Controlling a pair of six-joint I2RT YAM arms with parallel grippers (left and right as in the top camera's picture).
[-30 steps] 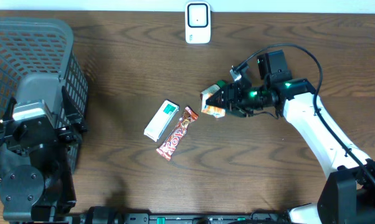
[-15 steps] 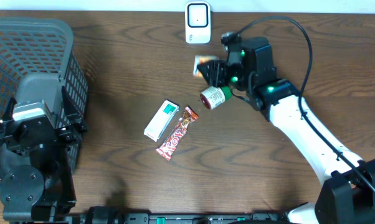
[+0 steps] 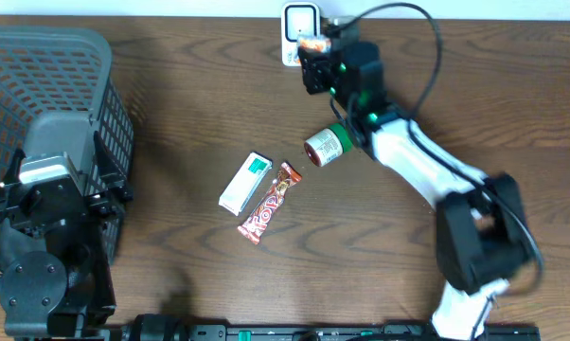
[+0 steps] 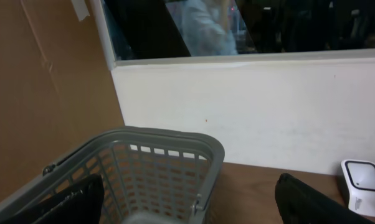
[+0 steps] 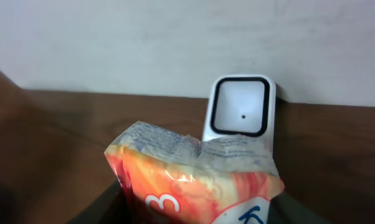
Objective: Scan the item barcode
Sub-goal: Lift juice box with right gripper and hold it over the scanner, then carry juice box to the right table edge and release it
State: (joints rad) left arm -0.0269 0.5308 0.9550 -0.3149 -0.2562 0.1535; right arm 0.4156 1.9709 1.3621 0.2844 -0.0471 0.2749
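Overhead, at the far edge of the brown wooden bench (image 3: pixel 171 95): right gripper (image 3: pixel 313 52) is clamping an orange crinkled plastic packet (image 3: pixel 311 41) just beside the white rectangular barcode scanner (image 3: pixel 301 24). Round green-lidded jar (image 3: pixel 324 149), white-and-green carton (image 3: pixel 245 182) and red candy bar (image 3: pixel 269 202) are lying mid-bench. Left wrist: left gripper (image 4: pixel 187 199) is hanging with fingers (image 4: pixel 69 199) wide apart above the grey mesh plastic basket (image 4: pixel 162 152) at the left edge. Right wrist: packet is sitting before the scanner's black-framed window, covering its base.
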